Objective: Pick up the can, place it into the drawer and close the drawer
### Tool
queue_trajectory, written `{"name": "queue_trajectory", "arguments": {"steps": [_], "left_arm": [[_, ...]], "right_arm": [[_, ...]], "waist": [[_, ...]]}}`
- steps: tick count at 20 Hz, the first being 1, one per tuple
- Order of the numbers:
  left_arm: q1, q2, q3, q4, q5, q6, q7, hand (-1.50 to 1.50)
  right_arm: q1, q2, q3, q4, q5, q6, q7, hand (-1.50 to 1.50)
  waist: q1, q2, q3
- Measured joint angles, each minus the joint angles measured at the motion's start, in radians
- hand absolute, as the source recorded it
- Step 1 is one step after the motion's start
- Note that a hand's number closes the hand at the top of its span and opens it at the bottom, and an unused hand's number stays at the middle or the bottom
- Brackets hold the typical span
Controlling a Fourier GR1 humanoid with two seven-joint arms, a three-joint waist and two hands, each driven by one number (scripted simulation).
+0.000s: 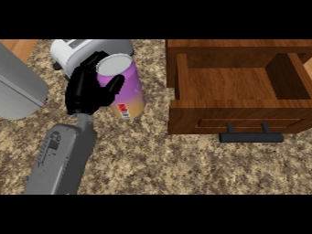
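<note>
The robot hand [87,93] in the head view comes in from the lower edge on a grey forearm [62,160] and sits at the upper left of the scene. Which arm it belongs to cannot be told from its place alone, though it enters on the left side. Its black fingers [112,87] are curled round the can [126,89], grasping it from the can's left side, with the thumb and fingers wrapping over the purple wall just below the rim.

The can is purple above and fades to orange toward its base, with a small label patch low on its side and a pale round top facing the viewer. It is tilted, the top leaning toward the upper left. Whether its base touches the tabletop [185,160] cannot be told.

Just behind the hand stands a white toaster [84,50], partly hidden by the fingers. A large grey shape [9,82] fills the left edge.

To the right of the can, apart from it, the wooden drawer [243,82] stands pulled open, its hollow bare, its dark handle [251,136] at the front panel facing the lower edge. The can is outside the drawer.
</note>
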Motion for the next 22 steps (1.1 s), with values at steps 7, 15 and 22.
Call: {"name": "queue_trajectory", "arguments": {"steps": [7, 15, 22], "left_arm": [[-0.148, -0.002, -0.028, 0.006, -0.035, 0.104, 0.094, 1.50], [-0.352, -0.003, -0.054, 0.148, -0.018, 0.198, 0.114, 1.50], [-0.519, -0.004, -0.111, 0.293, 0.028, 0.308, 0.097, 1.50]], "right_arm": [[-0.003, -0.003, 0.017, 0.003, 0.014, -0.009, -0.007, -1.50], [-0.021, -0.010, 0.019, -0.003, -0.005, -0.023, 0.019, -1.50], [-0.027, -0.018, 0.024, -0.002, -0.006, -0.030, 0.027, -1.50]], "waist": [[-0.005, 0.002, 0.000], [-0.012, 0.004, 0.000], [-0.020, 0.005, 0.000]]}}
